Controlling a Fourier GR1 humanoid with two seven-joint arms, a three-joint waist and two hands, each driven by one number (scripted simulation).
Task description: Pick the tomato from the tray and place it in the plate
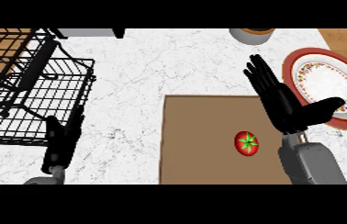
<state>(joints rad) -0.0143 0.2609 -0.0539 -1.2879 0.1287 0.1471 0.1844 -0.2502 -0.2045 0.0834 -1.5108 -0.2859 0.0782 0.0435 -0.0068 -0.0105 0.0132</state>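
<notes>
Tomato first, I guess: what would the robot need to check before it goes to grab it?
1. Tomato in plain sight on the brown tray: ok.
2. Right hand open, holding nothing: ok.
3. Right hand around the tomato: not ok, it is above and to the right of it, apart.
4. Plate in view, centre bare: ok.
5. Left hand out of the way, low at the left by the wire rack: ok.
</notes>
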